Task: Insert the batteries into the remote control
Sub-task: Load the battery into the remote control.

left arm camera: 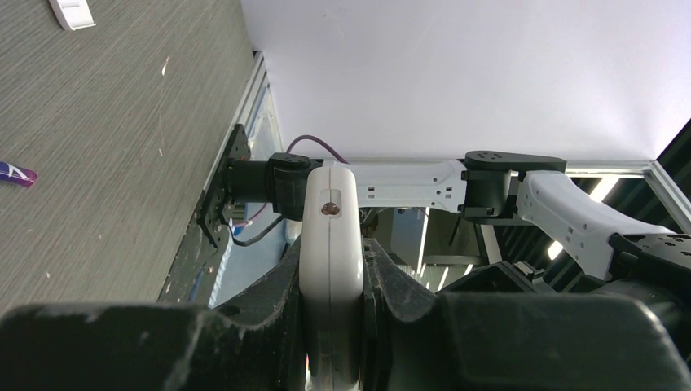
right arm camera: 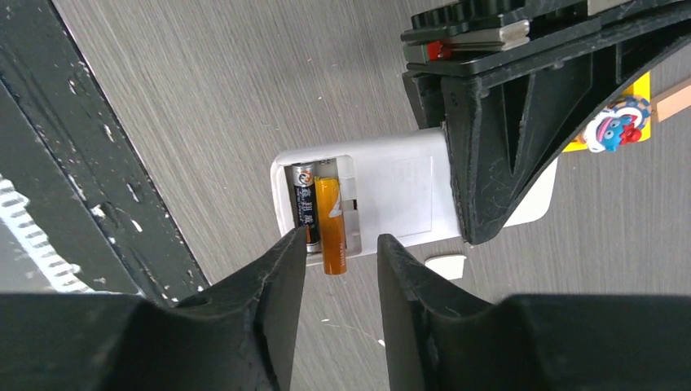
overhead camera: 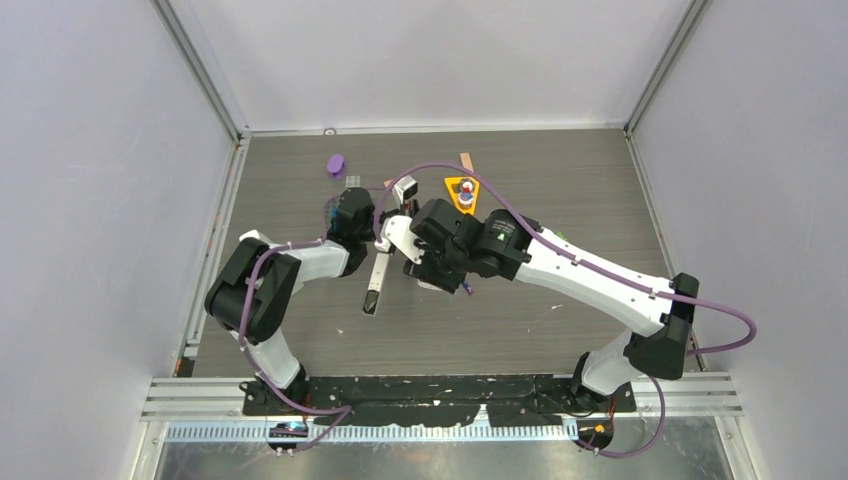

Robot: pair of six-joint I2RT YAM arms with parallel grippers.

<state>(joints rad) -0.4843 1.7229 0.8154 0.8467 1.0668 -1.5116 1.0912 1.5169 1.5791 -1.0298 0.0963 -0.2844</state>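
Note:
My left gripper [left arm camera: 332, 254] is shut on the white remote [left arm camera: 330, 228] and holds it off the table. In the right wrist view the remote [right arm camera: 399, 191] shows its open battery bay. A dark battery [right arm camera: 307, 204] lies in the bay. An orange battery [right arm camera: 330, 224] lies beside it, with its near end sticking out past the bay's edge. My right gripper [right arm camera: 341, 244] is open, its fingertips on either side of the orange battery's end, not touching it. A blue-purple battery [left arm camera: 16, 173] lies on the table. The fourth battery is out of view. From above, both grippers [overhead camera: 385, 225] [overhead camera: 430, 275] meet mid-table.
A small white cover piece [right arm camera: 446, 265] lies on the table under the remote. From above, the held remote looks like a slim grey bar with a dark end [overhead camera: 377, 282], just left of my right gripper. A yellow triangular toy [overhead camera: 462, 192], an orange-brown stick [overhead camera: 466, 160] and a purple object [overhead camera: 335, 165] sit farther back.

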